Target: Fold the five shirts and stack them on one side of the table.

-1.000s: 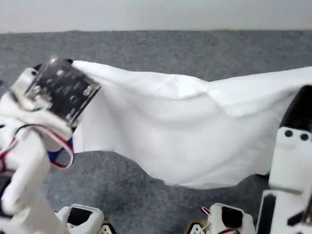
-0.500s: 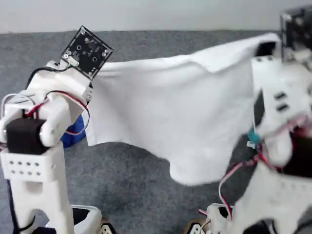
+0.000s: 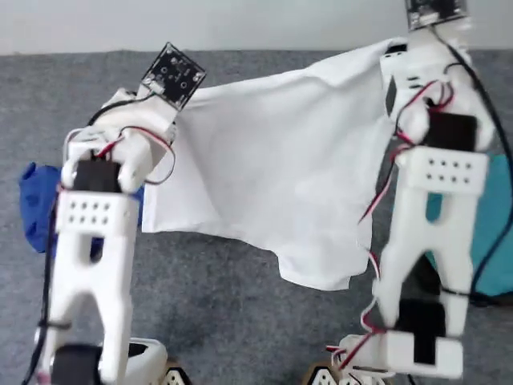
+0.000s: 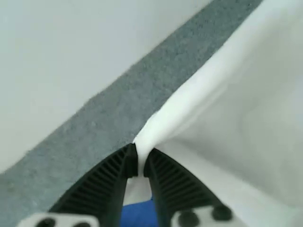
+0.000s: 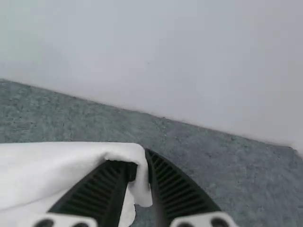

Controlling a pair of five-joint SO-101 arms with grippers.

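White shirt (image 3: 280, 176) is up off the counter (image 3: 232, 321), stretched between my two grippers.
Left gripper (image 4: 138, 153) is clamped tight on one top corner, and right gripper (image 5: 140, 163) is pinched closed on the other. The hem hangs free, lowest toward my right. A blue cloth (image 3: 36, 200) lies by my left arm, a teal cloth (image 3: 493, 224) by my right. This looks like the spread-out step before folding. Next move probably: lower both corners evenly, hold tension, lay it flat between the other cloths.
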